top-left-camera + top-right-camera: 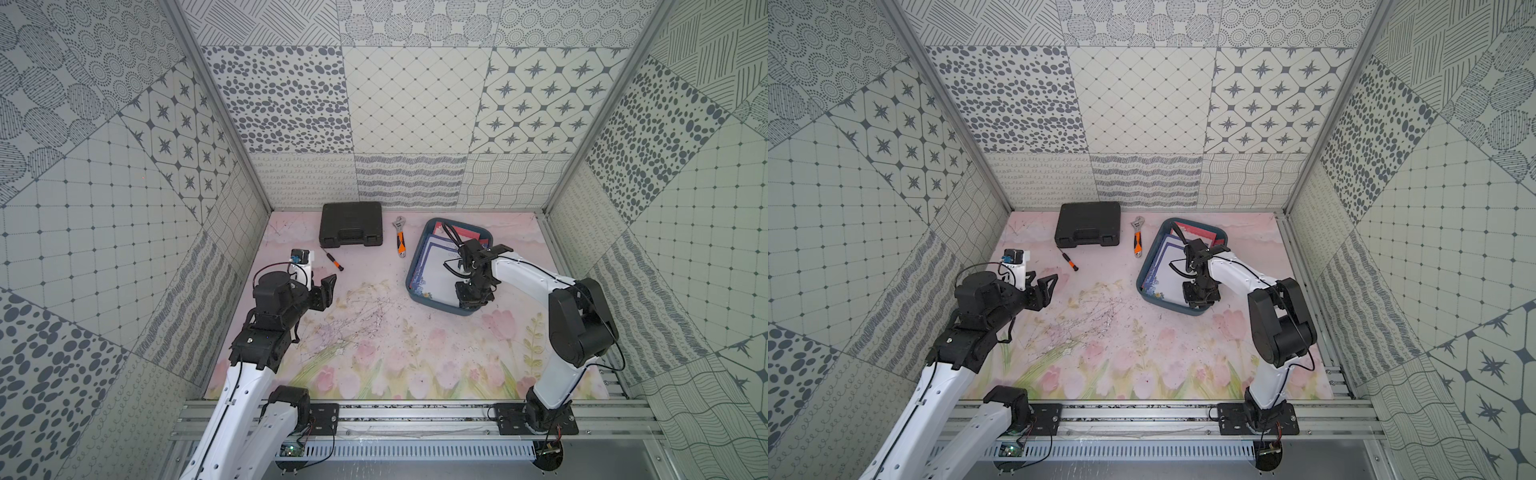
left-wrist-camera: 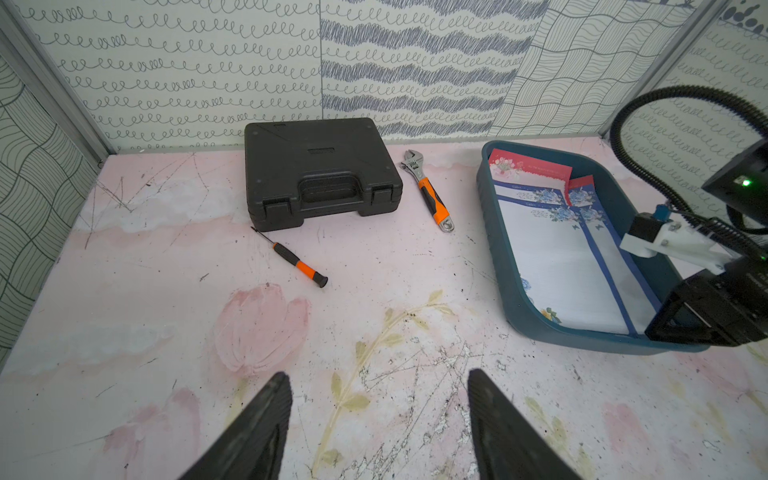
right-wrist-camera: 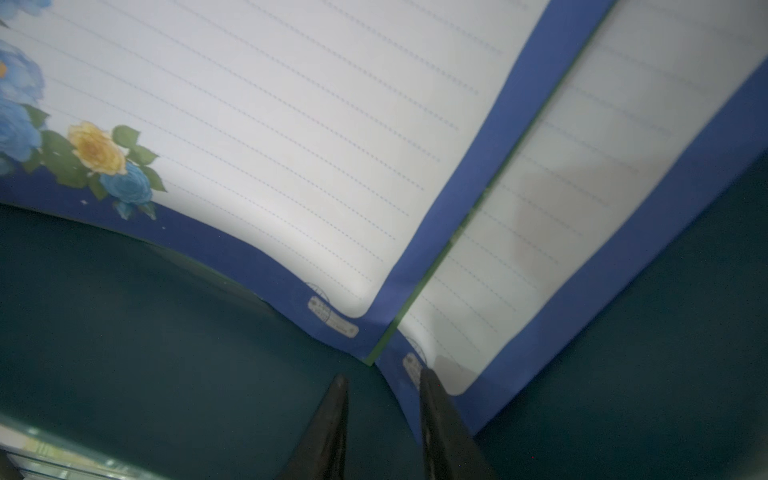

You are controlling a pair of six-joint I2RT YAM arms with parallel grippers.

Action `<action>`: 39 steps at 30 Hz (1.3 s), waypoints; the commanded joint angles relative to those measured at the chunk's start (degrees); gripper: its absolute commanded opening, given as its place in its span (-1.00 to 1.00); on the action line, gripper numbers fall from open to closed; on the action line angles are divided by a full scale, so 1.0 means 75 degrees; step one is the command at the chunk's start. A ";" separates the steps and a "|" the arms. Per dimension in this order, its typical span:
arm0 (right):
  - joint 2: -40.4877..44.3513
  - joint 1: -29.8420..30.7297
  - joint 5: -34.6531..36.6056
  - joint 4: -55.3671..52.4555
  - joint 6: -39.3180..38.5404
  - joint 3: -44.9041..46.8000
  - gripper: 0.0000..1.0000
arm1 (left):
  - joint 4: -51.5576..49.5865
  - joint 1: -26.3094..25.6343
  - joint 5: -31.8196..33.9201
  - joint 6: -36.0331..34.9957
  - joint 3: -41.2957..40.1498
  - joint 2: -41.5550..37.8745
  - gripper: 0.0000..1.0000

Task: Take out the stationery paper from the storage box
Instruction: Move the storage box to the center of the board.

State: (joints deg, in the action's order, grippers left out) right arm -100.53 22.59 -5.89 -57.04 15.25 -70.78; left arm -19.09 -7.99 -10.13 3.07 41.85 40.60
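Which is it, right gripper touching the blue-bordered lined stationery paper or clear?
Cannot tell. In the right wrist view one finger of the right gripper overlaps a corner of the stationery paper, but neither contact nor gap shows plainly.

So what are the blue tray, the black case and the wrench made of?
The storage box looks like moulded plastic: matte teal, rounded corners, one smooth piece. The black tool case is probably hard plastic too, with moulded latches. The adjustable wrench has a shiny metal head and an orange-and-black grip, likely rubber or plastic.
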 commanded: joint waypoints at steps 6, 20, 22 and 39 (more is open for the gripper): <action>0.1104 -0.0192 0.0249 -0.0444 0.0454 0.1132 -0.32 | -0.0188 -0.0013 -0.0203 0.0549 0.0191 0.0208 0.36; 0.2489 -0.0714 0.0864 -0.0833 0.1834 0.2185 -0.10 | 0.0186 -0.0550 -0.0033 0.2244 0.0553 0.1714 0.28; 0.2433 -0.0727 0.1173 -0.1136 0.1998 0.2054 -0.08 | 0.0255 -0.0999 0.0222 0.2381 0.0591 0.2107 0.28; 0.3786 -0.1416 0.1683 -0.1443 0.2653 0.2413 -0.10 | 0.0595 -0.3060 0.0832 0.2816 0.1913 0.4854 0.23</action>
State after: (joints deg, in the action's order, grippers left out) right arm -73.38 12.91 4.23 -66.76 33.15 -52.05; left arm -16.78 -29.63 -6.37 22.55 54.19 75.16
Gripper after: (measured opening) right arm 0.446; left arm 0.615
